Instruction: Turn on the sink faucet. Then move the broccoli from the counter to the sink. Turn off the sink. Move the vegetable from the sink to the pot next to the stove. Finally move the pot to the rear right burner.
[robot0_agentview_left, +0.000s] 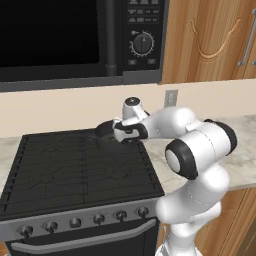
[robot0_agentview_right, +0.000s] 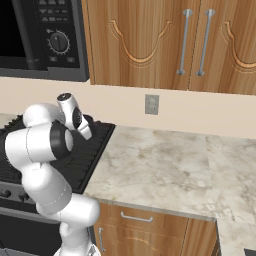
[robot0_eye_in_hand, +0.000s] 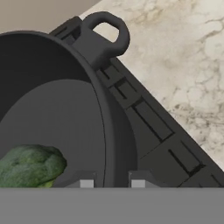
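My gripper (robot0_eye_in_hand: 112, 181) is shut on the rim of the dark pot (robot0_eye_in_hand: 52, 109), one fingertip inside the wall and one outside. The broccoli (robot0_eye_in_hand: 28, 166) lies on the pot's floor at the lower left of the hand view. A loop handle (robot0_eye_in_hand: 105, 37) sticks out from the pot's far side. In the left base view the pot (robot0_agentview_left: 105, 131) is over the rear right burner (robot0_agentview_left: 117, 147) of the stove (robot0_agentview_left: 75, 170), with the gripper (robot0_agentview_left: 118, 133) at its right side. Whether the pot rests on the grate I cannot tell. The counter (robot0_agentview_right: 160, 165) lies right of the stove.
A black microwave (robot0_agentview_left: 60, 35) hangs low over the cooktop. A wall outlet (robot0_agentview_right: 151, 104) sits behind the counter, with wooden cabinets (robot0_agentview_right: 165, 45) above. Knobs (robot0_agentview_left: 75, 222) line the stove front. My arm's elbow (robot0_agentview_left: 200, 150) stands over the counter edge.
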